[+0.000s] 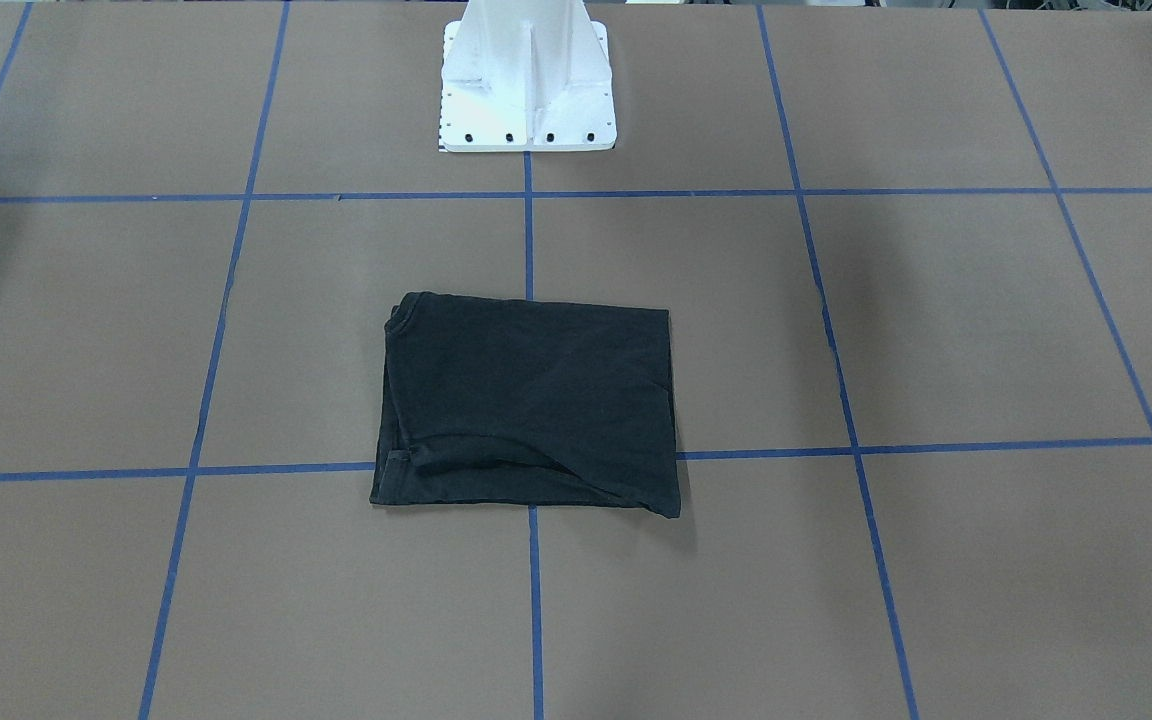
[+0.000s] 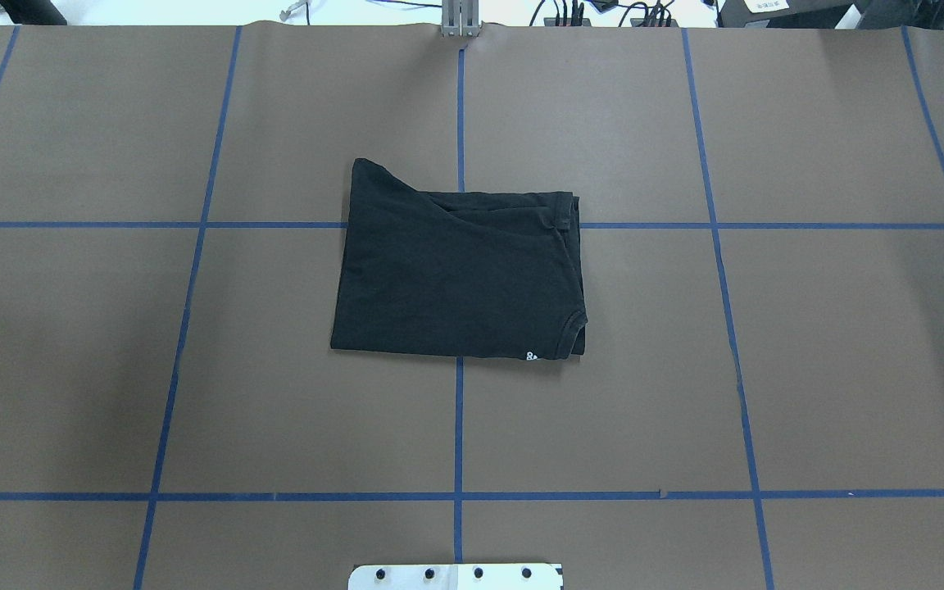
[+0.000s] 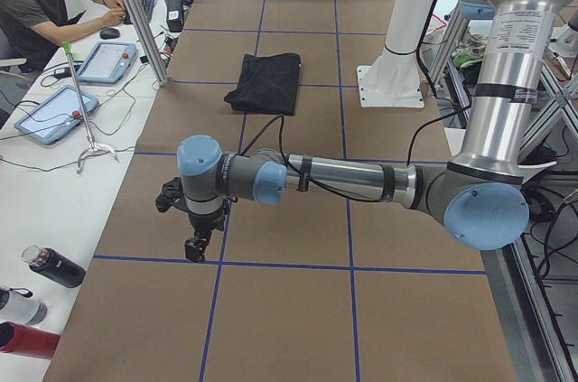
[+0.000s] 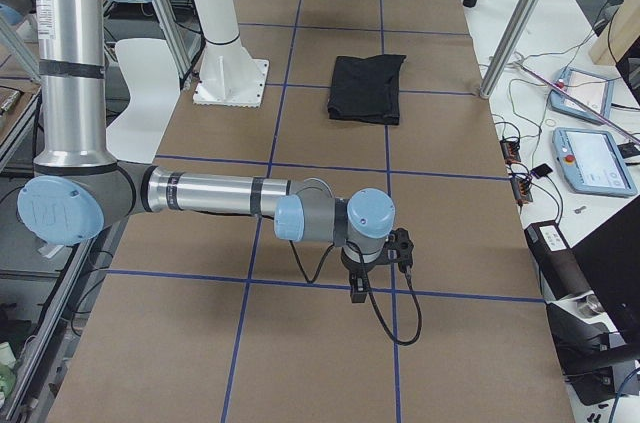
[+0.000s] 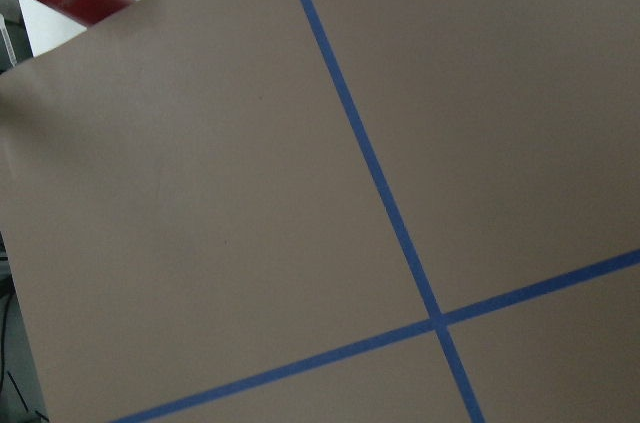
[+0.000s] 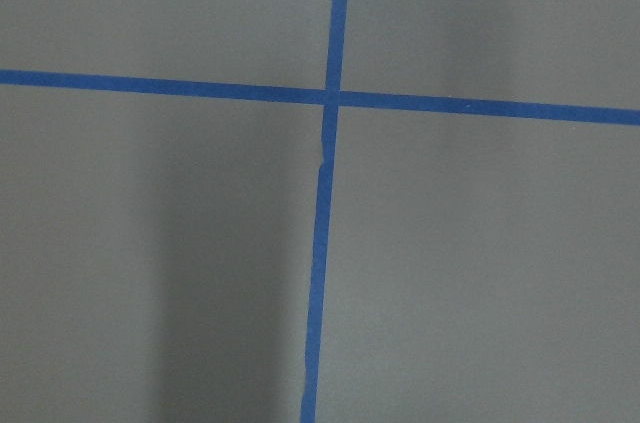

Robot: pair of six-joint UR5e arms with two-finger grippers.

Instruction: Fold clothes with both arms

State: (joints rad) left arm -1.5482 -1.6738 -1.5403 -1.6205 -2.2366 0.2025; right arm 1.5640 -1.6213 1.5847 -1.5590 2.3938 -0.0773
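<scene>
- T-shirt (image 2: pixel 456 279): it lies folded into a compact black rectangle near the middle of the table (image 2: pixel 70 328), plain side up, across a crossing of the blue tape lines (image 2: pixel 458 426) and in front of the white base (image 1: pixel 526 90).
- One far corner juts out, and a loose ridge runs along the far edge.
- We judge the folding finished or nearly so.
- The left arm (image 3: pixel 343 179) and right arm (image 4: pixel 210 193) reach toward opposite ends of the table, well apart from the shirt.
- The left gripper (image 3: pixel 193 245) and right gripper (image 4: pixel 357 293) hang over bare table. We cannot tell how far either is open, and we see no cloth in them.
- Any further fold would call for both arms to return and take two corners of one edge together.
</scene>
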